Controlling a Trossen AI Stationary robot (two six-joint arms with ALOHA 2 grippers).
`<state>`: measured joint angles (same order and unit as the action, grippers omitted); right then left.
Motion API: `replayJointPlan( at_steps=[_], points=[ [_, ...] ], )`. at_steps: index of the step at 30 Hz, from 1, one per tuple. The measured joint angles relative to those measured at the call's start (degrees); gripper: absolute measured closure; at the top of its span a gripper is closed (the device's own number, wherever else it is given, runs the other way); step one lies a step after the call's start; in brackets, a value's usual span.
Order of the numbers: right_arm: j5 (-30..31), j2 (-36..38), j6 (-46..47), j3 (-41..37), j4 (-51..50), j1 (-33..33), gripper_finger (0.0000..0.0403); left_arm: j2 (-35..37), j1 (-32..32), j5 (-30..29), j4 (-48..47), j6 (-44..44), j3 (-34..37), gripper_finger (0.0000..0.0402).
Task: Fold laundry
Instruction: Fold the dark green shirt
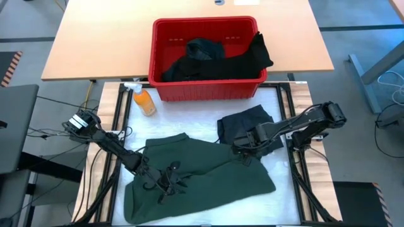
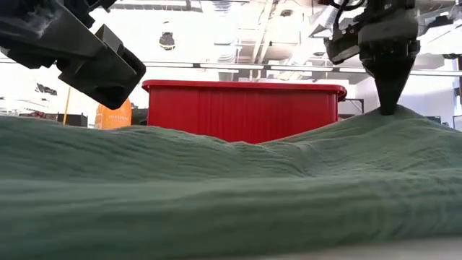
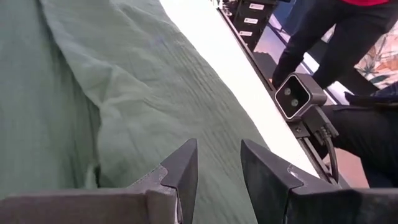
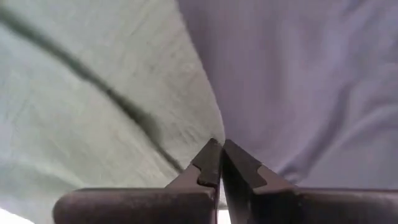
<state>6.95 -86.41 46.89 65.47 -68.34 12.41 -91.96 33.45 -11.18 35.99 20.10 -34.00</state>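
Pinching the green shirt (image 1: 202,173) edge, apparently, right claw (image 4: 221,152) closed.

Even, bright overhead light fills the top-down picture, with only soft shadows. At table height the ceiling lamps (image 2: 167,40) and windows behind the right claw (image 2: 390,108) glare to white, and the green cloth (image 2: 216,195) nearest the lens blurs. The tabletop (image 3: 211,56) beyond the left claw (image 3: 217,163) is washed out.

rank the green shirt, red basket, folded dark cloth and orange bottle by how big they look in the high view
1. green shirt, spread over the table
2. red basket, close behind it, so that order is not sure
3. folded dark cloth
4. orange bottle, plainly the smallest
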Motion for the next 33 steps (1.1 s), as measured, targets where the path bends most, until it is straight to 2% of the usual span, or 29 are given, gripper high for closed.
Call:
replayJointPlan(
  at_steps=[5,13,18,23,29,33],
  points=[
    [6.7,0.0,1.1,0.0,-1.6,-1.4,0.0367,0.0,0.1,0.0,-0.2,0.5,0.0,0.0291],
    [6.7,0.0,3.6,0.6,-6.9,-2.3,0.0366,0.0,0.8,-3.9,-4.3,0.6,0.0,0.0291],
    [6.7,0.0,4.3,0.6,-7.1,-1.6,0.036,0.0,-0.3,-4.1,-5.4,0.1,0.0,0.0291],
    [6.9,0.0,3.8,0.7,-4.4,-2.2,0.0311,0.0,-0.9,-3.0,-6.5,0.1,0.0,0.0291],
    [7.8,0.0,0.9,1.0,-7.4,-4.0,0.023,0.4,-1.1,-3.0,-10.0,-1.0,0.0,0.0291],
    [8.2,0.9,6.5,1.7,-7.5,0.4,0.0208,2.4,-3.5,-2.0,-10.7,-3.7,0.0,0.0291]
  ],
)
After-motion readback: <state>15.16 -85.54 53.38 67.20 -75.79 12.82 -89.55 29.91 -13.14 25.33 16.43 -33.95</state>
